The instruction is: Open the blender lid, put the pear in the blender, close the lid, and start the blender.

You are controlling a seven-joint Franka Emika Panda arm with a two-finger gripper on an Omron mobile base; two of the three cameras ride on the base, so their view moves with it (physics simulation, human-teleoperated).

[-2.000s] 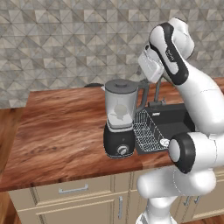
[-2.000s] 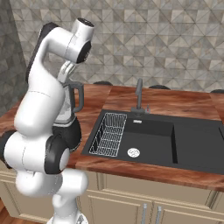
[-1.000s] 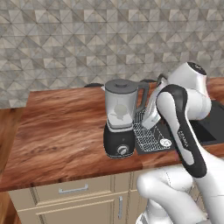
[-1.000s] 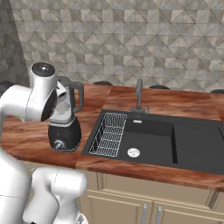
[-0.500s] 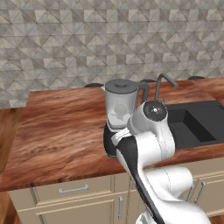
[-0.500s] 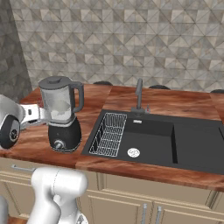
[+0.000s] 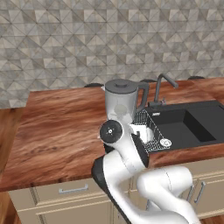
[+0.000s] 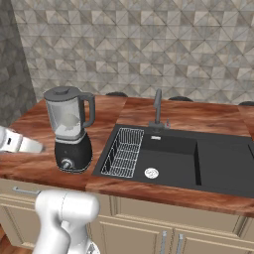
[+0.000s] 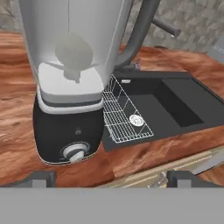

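A simulated kitchen with grey triangle-patterned wall tile and a reddish wood counter (image 8: 149,111) above cream cabinets. The blender (image 8: 71,130) stands upright on the counter just left of the black sink (image 8: 183,158), its dark grey blender lid (image 8: 62,92) seated on the clear jar, handle toward the sink. A pale roundish shape shows through the jar wall in the hand view; whether it is the pear cannot be told. The round silver knob (image 9: 75,152) faces the near edge of the counter; no brand, label or writing can be read on the black base. A white wire rack (image 8: 123,152) lies in the sink's left basin, a round drain (image 8: 151,173) beside it, the dark faucet (image 8: 158,107) behind. The gripper (image 9: 106,178) hangs low before the blender, its fingers (image 9: 40,178) spread wide apart and empty.
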